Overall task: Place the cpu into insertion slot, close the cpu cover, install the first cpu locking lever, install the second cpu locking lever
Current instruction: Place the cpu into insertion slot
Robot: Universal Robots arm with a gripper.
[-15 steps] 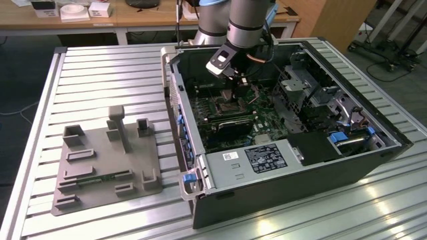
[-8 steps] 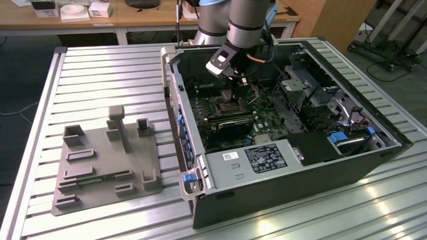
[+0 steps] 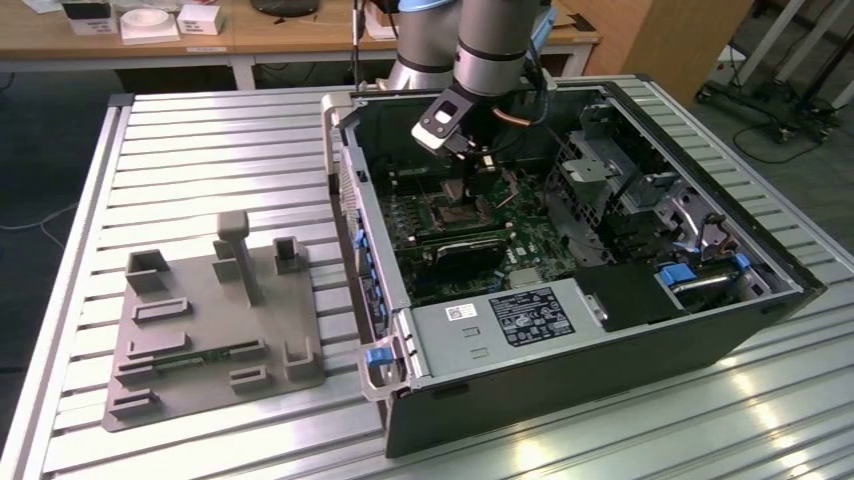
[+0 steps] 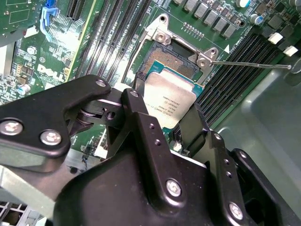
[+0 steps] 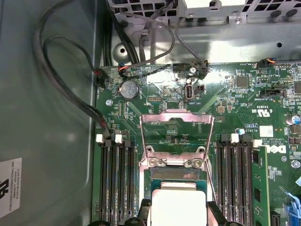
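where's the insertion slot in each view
Exterior view: insertion slot on the green board inside the open case, under the hand.
Second wrist view: insertion slot just beyond the cpu that the hand grips.
First wrist view: insertion slot between the raised cpu cover and the cpu.
Shared landmark: the hand, poised at the slot in all three.

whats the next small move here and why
Probably ease the cpu straight down into the slot: the jaws hold it right over that opening, seemingly not yet seated, and the cover stands open, out of the way.
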